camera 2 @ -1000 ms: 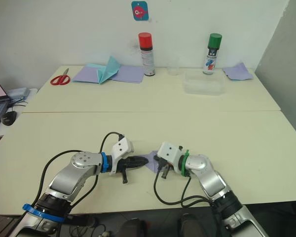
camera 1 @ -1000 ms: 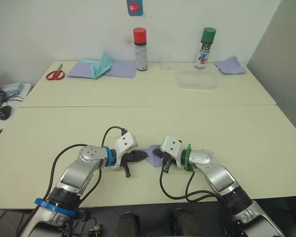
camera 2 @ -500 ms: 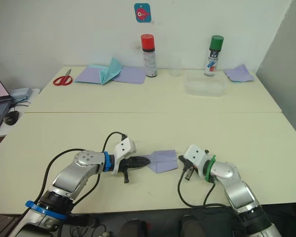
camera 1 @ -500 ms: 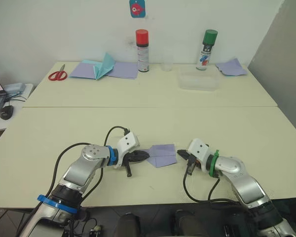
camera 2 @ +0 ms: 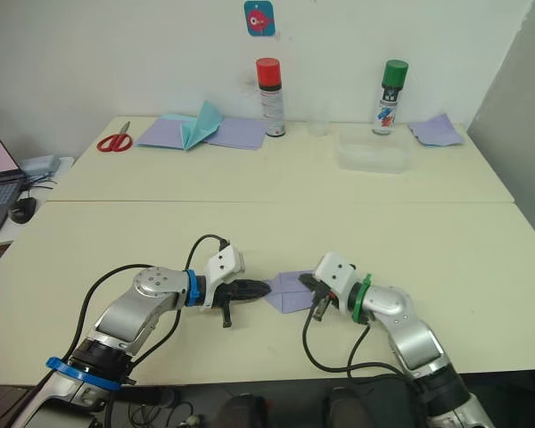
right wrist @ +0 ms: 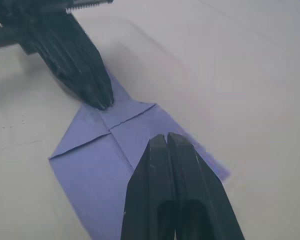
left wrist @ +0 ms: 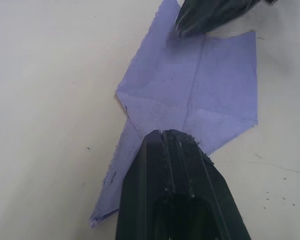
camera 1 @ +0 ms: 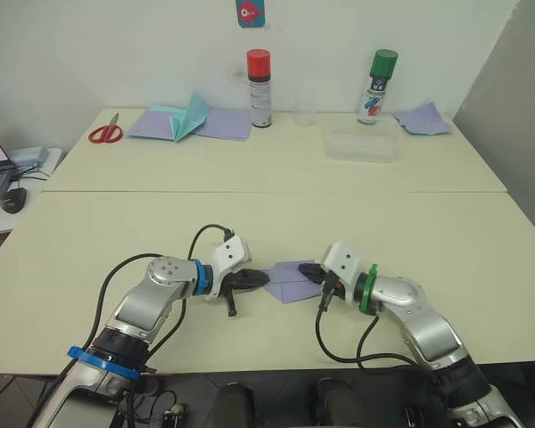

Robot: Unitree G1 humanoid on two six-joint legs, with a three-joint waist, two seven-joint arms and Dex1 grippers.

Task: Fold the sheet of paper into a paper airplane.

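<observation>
2 cream tables [camera 1: 276, 169] against white wall [camera 1: 116, 53].

Both arms reaching inward, grippers meeting at the sheet of paper [camera 1: 290, 280]

Left gripper [camera 1: 260, 280] lying low at the paper's left point, fingers pressed together, tips resting on it; forearm angling in from the left. Right gripper [camera 1: 308, 269] pointing left at the paper's right edge, fingers likewise closed, tips just above its surface; elbow bending outward. The two tips sitting near each other, apart.
</observation>
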